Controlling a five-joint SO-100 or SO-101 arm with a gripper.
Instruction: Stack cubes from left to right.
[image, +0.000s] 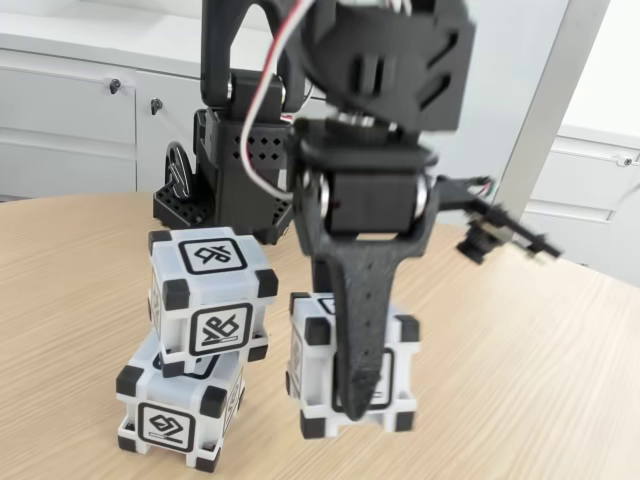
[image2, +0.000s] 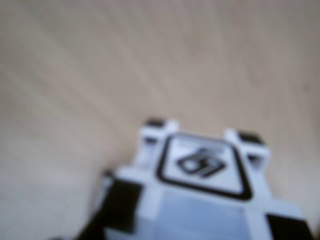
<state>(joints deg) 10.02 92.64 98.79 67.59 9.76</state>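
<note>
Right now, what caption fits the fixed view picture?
Black gripper reaches down over a lone cube beside a two-cube stack on the table.

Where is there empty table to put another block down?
The wooden table is bare right of the white plastic cube with black corners at the black robot hand, and left of the two-cube stack too. It's crowded in the middle: only a thin gap separates stack and held cube, with the robot base behind.
</note>
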